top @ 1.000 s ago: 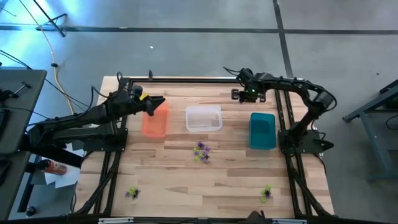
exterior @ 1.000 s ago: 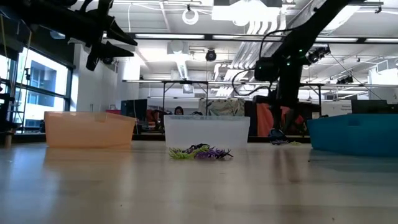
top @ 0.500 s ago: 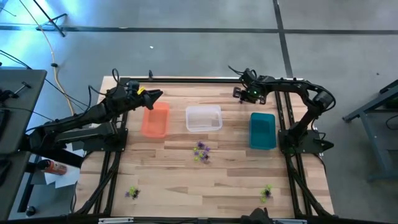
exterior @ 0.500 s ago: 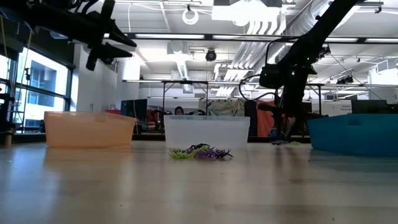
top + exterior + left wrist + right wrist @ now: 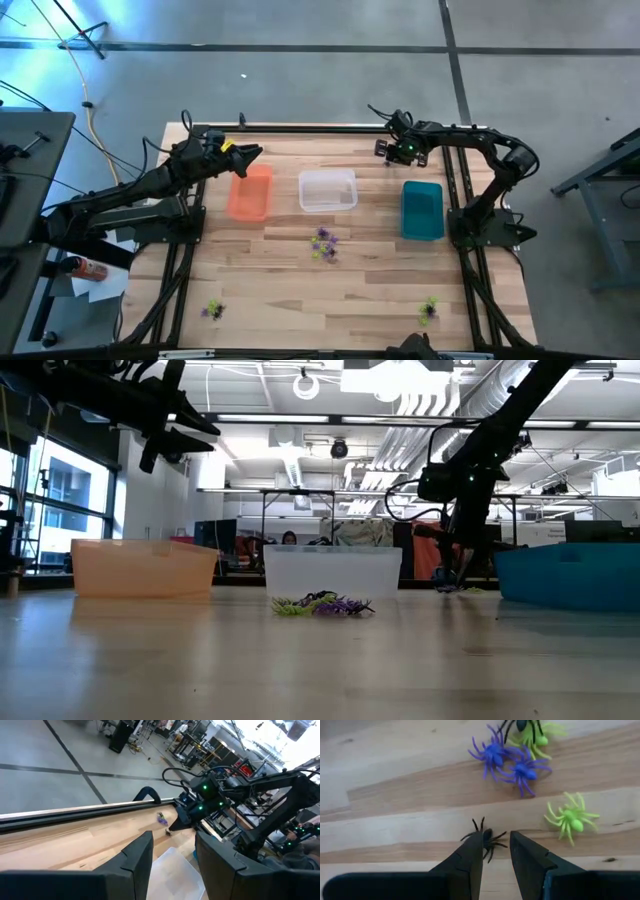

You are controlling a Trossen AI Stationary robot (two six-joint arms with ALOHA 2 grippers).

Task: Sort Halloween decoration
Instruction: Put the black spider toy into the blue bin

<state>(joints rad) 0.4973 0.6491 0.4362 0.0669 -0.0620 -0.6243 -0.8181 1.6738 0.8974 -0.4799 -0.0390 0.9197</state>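
Note:
My right gripper [image 5: 496,845] is open and points down at the table near the far edge [image 5: 383,150]. A black spider [image 5: 487,840] lies flat on the wood between its fingertips, close against one finger [image 5: 474,851]. Just beyond lie two purple spiders [image 5: 492,754], a yellow-green one [image 5: 572,820], and another yellow-green one under a black one [image 5: 535,732]. More small piles lie mid-table [image 5: 322,243] and at the near edge [image 5: 213,310], [image 5: 428,310]. My left gripper [image 5: 172,852] is open and empty, raised above the orange bin's far end [image 5: 248,153]. My right gripper comes from above, pointing down, with its fingers either side of the black spider's body [image 5: 489,836]. The spider lies flat on the table beside one fingertip. I cannot tell whether that finger touches it.
Three bins stand in a row across the table's middle: orange [image 5: 250,192], clear [image 5: 327,190] and teal [image 5: 422,209]. A black rail [image 5: 100,810] runs along the far edge, close behind my right gripper. Bare wood lies between the bins and the near piles.
My left gripper has hardly moved from over the orange bin, staying raised and open. My right arm has shifted a little toward the table's right and lowered over the far pile. Only the left has kept still in the last half second.

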